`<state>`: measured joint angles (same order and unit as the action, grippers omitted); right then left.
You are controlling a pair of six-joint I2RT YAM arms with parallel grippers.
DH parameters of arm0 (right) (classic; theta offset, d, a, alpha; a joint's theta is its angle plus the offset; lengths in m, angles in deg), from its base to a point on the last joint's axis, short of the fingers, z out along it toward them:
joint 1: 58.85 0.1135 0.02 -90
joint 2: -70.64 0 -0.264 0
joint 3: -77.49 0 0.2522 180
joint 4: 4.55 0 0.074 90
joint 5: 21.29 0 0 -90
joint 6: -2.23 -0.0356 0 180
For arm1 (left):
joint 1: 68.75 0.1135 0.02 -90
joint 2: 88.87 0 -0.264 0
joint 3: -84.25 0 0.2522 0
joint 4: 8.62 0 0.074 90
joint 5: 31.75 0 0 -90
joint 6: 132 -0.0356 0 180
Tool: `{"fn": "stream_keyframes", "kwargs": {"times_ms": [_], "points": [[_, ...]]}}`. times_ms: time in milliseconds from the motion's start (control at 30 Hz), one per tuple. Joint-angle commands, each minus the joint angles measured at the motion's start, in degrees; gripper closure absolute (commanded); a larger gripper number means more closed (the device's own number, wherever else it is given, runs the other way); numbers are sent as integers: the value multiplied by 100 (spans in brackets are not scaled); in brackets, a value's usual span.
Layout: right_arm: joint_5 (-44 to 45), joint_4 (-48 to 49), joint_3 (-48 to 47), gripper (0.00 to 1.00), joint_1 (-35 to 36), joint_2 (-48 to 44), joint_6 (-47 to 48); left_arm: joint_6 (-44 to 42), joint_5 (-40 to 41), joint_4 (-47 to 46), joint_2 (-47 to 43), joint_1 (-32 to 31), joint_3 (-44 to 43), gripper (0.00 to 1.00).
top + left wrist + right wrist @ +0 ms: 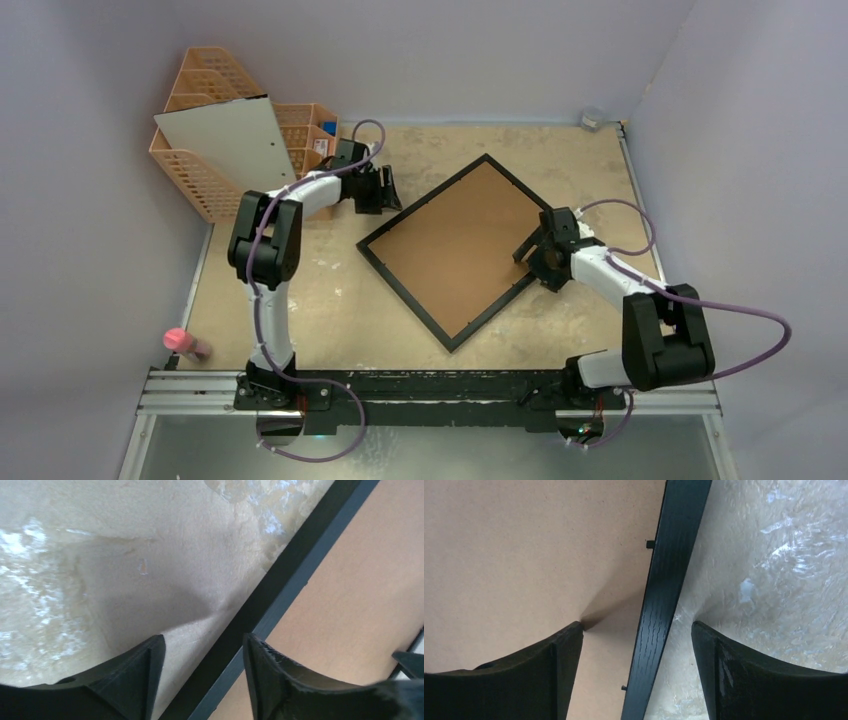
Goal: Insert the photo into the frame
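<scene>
- The frame [405, 296] is lying flat on the tabletop [330, 290], turned so its corners are pointing like a diamond, roughly midway between the 2 arms.
- Its brown backing board [455, 250] is facing up, ringed by the thin black border.
- The left claw [388, 193] is reaching to the frame's upper-left edge. In the left wrist view the claw [202, 645] is standing apart and gripping nothing.
- One of its fingers [145, 670] is sitting over bare tabletop [100, 555] and the other [265, 675] over the brown board, so the black border [280, 585] is running between them.
- The right claw [530, 248] is working at the frame's right edge. In the right wrist view the claw [636, 627] is also spread wide and holding nothing.
- Its inner finger [564, 660] is lying over the brown board, its tip meeting its own shadow there (contact is looking likely, though I cannot tell for sure). The outer finger [724, 665] is hanging over the tabletop beyond the border [664, 580].
- 2 small black tabs are sticking out from the border's inner edge, one [650, 544] farther up and one [623, 687] nearer the claw.
- A white board [225, 145] is leaning in the orange basket organiser [200, 180] at the far left corner, well apart from the frame.
- A small pink object [183, 343] is lying at the tabletop's left edge, near the left arm's base.
</scene>
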<state>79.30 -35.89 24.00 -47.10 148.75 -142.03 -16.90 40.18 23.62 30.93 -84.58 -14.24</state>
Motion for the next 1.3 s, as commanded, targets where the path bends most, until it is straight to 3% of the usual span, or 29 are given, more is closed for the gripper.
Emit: {"fn": "stream_keyframes", "kwargs": {"times_ms": [0,200,467,633,700,900,1067,1267], "points": [[-603,851,111,19,-146,248,373,373,-598,-201,-99,-25,478,43],[-834,1707,-124,21,-242,614,881,581,-796,-354,-752,-29,1504,57],[-845,1587,-1494,24,-285,2051,1541,416,-1337,-378,-1625,-66,3019,66],[-725,597,-2602,30,-287,2633,1592,319,-1619,-308,-2161,-279,3661,66],[-157,104,-3004,30,-289,2730,1521,234,-1597,-201,-2374,-322,3867,65],[1380,-760,-3600,25,-264,2204,1256,187,-515,408,-3496,-298,3990,52],[1190,-838,-3853,22,336,1843,1407,546,476,461,-4355,-237,4051,42],[816,-1345,-4731,25,1818,2494,802,1142,1619,492,-5094,-182,4320,40]]}}
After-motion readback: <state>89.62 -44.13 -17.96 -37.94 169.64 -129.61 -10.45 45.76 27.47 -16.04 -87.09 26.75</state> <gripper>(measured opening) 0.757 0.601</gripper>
